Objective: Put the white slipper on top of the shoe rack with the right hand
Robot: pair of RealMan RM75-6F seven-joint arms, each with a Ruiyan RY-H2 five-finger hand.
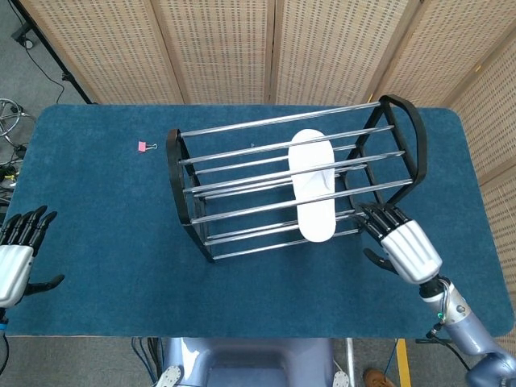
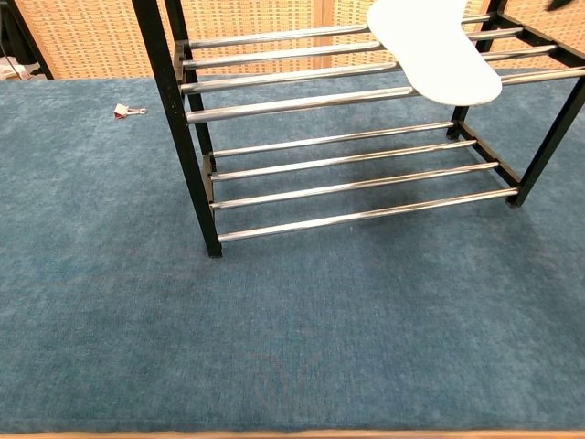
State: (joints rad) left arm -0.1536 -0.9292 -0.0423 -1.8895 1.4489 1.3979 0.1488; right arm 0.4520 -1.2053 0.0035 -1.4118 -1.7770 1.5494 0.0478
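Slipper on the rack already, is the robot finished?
Looks done: the white slipper lies across the middle bars of the shoe rack. The right hand holds nothing and sits right by the rack. The left hand rests apart, empty. Nothing obvious remains.

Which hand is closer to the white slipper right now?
Right. The right hand is open just off the white slipper's near end, not touching; the left hand sits at the table's far left edge.
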